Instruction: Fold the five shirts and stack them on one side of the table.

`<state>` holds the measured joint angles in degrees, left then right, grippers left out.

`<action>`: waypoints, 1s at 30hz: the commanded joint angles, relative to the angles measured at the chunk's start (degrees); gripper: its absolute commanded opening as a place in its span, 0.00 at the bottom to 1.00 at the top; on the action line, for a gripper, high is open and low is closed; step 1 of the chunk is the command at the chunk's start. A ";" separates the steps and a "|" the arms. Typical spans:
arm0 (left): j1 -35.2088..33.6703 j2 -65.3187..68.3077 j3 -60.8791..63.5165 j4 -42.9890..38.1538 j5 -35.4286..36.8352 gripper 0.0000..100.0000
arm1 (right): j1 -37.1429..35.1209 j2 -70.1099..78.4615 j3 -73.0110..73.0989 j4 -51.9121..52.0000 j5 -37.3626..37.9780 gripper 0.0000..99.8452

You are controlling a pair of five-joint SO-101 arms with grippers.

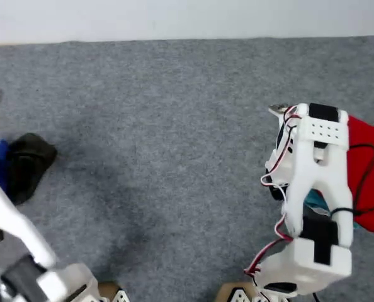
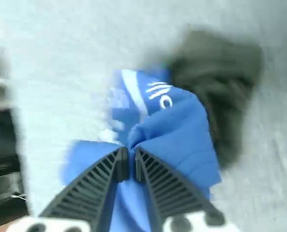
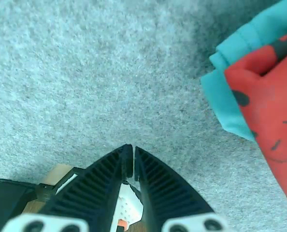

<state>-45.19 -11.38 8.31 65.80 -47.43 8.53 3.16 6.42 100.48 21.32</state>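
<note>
Left claw (image 2: 128, 153) pinches blue shirt (image 2: 182, 130) — partly hidden.

Four shirts can be counted: one blue shirt (image 2: 182, 130) and one dark shirt (image 1: 26, 163) at the left edge of the high view, and one red shirt (image 1: 366, 170) and one teal shirt (image 3: 240, 67) at its right edge. There is one grey table (image 1: 174, 126) and two white arms, the left arm (image 1: 11, 233) at lower left and the right arm (image 1: 316, 182) at right. Each arm carries one black claw, making two: the left claw (image 2: 127, 157) and the right claw (image 3: 133, 154).
</note>
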 commanded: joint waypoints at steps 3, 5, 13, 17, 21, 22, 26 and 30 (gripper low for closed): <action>7.74 -13.80 -8.66 -2.29 15.21 0.00 | -0.66 -8.66 1.76 2.51 -0.53 0.01; 11.52 -16.09 -10.77 -3.69 18.81 0.00 | -0.66 -10.59 2.90 2.51 -0.44 0.01; 32.62 -17.76 -17.80 -6.77 26.20 0.00 | -0.66 -14.11 7.30 2.42 -0.26 0.01; 43.43 -16.09 -22.81 -6.68 29.36 0.00 | -0.57 -14.20 7.82 2.42 -0.26 0.01; 51.96 -14.42 -25.71 -6.42 31.56 0.00 | -0.57 -14.20 7.82 2.42 -0.26 0.01; 53.71 -14.15 -26.07 -6.42 32.18 0.00 | -0.57 -14.20 7.82 2.42 -0.26 0.01; 56.53 -13.45 -25.80 -3.96 32.62 0.00 | -0.57 -14.11 7.82 2.42 -0.26 0.01; 50.37 -11.52 -20.44 2.81 32.53 0.00 | -0.66 -14.02 7.82 2.42 -0.26 0.01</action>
<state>8.97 -23.60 -14.20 64.57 -15.43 8.53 -8.53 14.59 100.48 21.32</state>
